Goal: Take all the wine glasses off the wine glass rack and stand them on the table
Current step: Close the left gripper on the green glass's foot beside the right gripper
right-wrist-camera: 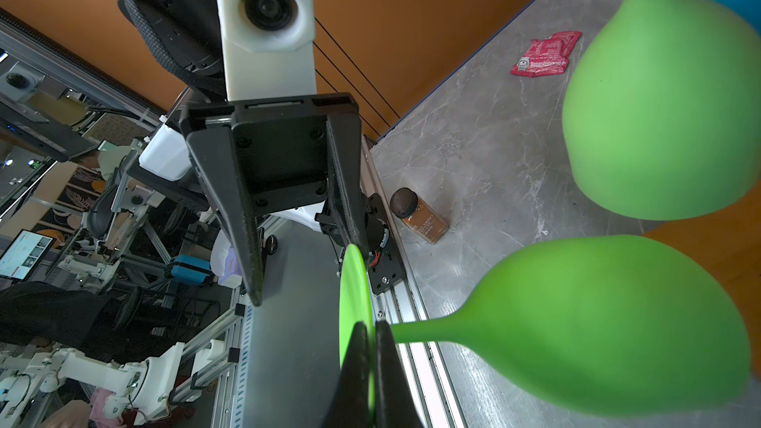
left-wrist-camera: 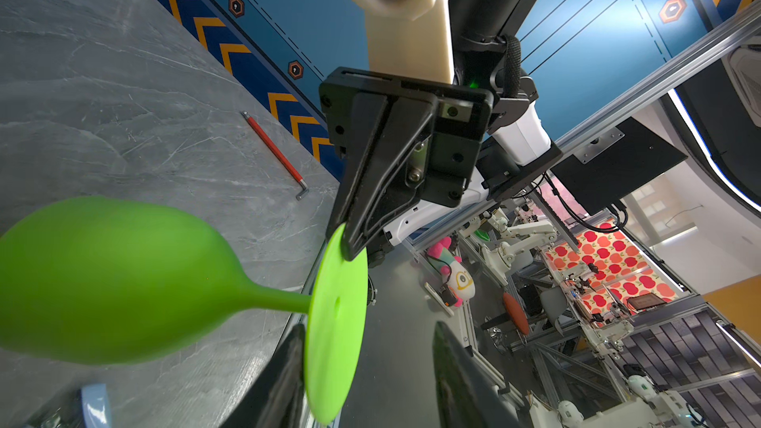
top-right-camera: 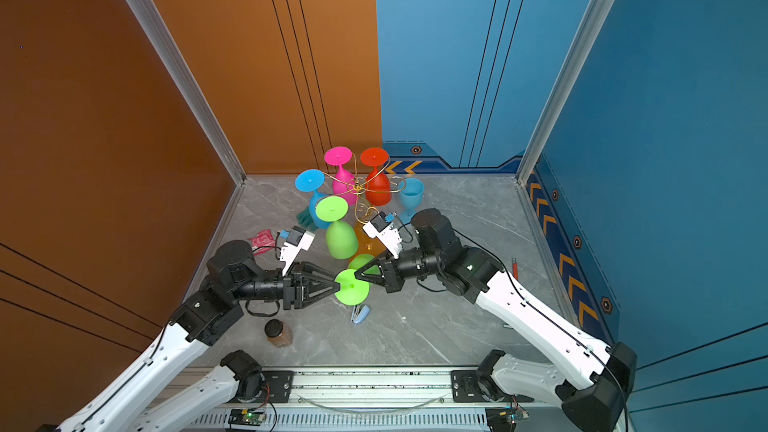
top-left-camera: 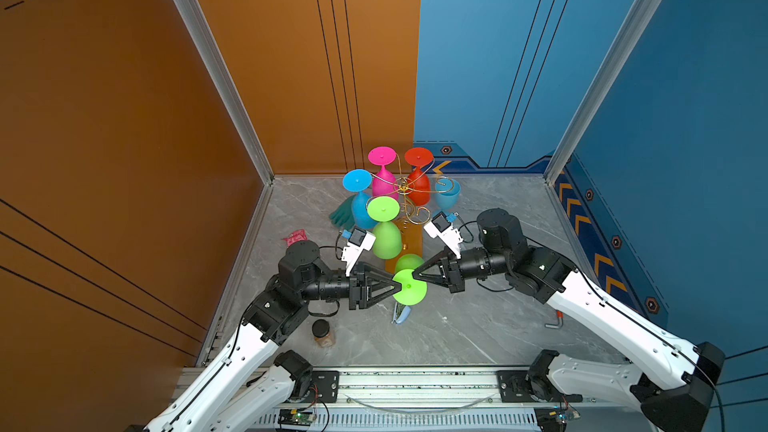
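"Two green glasses: which one is off?"

"The lime-green wine glass (top-left-camera: 410,289), matte like plastic. It is in the air just in front of the gold wire wine glass rack (top-left-camera: 403,188), free of the curled arms (foot up, bowl toward the rack's orange wooden base). Its green twin (top-left-camera: 385,224) hangs on the rack beside pink, red and blue ones."

"Who has it?"

"The right gripper (top-left-camera: 413,273), pinched on the foot's rim. The left gripper (top-left-camera: 395,284) reaches in level from the opposite side, jaws apart astride the foot."

"Underneath?"

"A pale blue stapler (top-left-camera: 401,313) on the grey marble tabletop (top-left-camera: 478,326)."
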{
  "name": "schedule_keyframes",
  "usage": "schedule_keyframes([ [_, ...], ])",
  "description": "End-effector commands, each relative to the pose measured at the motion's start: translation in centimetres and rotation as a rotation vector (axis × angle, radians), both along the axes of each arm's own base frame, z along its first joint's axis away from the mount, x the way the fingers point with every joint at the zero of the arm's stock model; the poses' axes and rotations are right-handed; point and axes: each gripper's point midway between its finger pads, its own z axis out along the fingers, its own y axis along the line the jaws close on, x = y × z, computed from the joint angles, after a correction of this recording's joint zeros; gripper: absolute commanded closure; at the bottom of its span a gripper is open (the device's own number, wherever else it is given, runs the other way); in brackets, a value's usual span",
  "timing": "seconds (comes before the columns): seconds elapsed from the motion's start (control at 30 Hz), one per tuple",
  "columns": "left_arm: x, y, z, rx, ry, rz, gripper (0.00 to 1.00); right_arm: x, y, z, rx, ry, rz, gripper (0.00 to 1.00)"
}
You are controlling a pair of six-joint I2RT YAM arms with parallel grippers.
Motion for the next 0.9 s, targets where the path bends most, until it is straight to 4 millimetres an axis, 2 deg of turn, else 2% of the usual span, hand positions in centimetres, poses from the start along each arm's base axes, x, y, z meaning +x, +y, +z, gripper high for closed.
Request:
schedule_keyframes([
  [0.0,-0.7,-0.3,0.1,-0.008,-0.024,-0.042,0.57,0.1,0.1,1.2,0.014,-0.042,-0.005,1.0],
  [0.13,-1.2,-0.5,0.1,-0.009,-0.028,-0.064,0.68,0.5,0.1,1.1,0.007,-0.048,-0.024,1.0],
  [0.47,-2.1,-1.6,-0.9,0.012,-0.014,-0.123,0.79,0.9,0.0,1.0,0.002,-0.043,-0.042,1.0],
  [0.63,-2.0,-2.0,-1.1,0.02,-0.017,-0.131,0.92,0.8,-0.2,1.1,0.006,-0.043,-0.041,1.0],
  [0.87,-2.2,-1.9,-0.9,0.016,-0.024,-0.132,0.98,0.9,-0.5,1.1,0.007,-0.04,-0.052,1.0],
])
